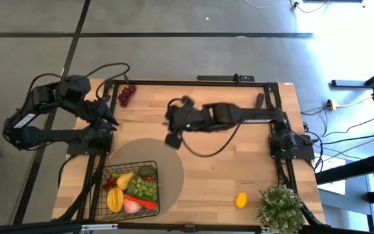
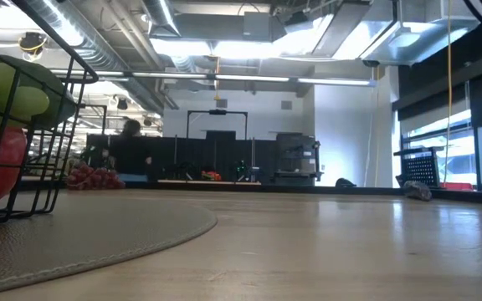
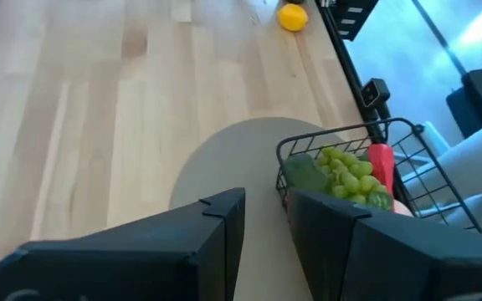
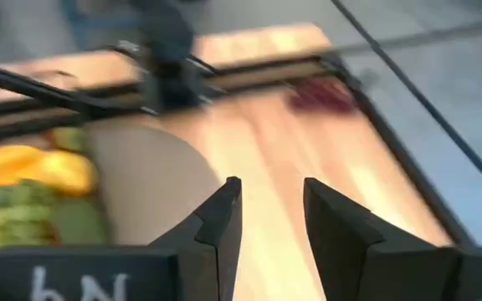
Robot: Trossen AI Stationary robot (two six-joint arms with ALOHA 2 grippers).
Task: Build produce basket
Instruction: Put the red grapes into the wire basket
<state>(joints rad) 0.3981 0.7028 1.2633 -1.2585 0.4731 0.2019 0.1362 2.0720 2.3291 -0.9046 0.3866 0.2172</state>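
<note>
two arms show in the high view: the left gripper (image 1: 111, 121) sits at the table's (image 1: 239, 169) left edge, near the purple grapes (image 1: 126, 95); the right gripper (image 1: 173, 139) hangs over the middle, at the round mat's (image 1: 171, 170) far rim. the basket (image 1: 130, 187) stands on the mat's near left part, filled with produce; a lemon (image 1: 241, 199) lies apart, near the potted plant (image 1: 280, 207). low view: the basket (image 2: 23, 134) at left, the grapes (image 2: 94, 177) far behind. left wrist view: jaws narrowly apart, empty, beside the basket (image 3: 366, 171). right wrist view: jaws parted, holding nothing, above bare wood.
</note>
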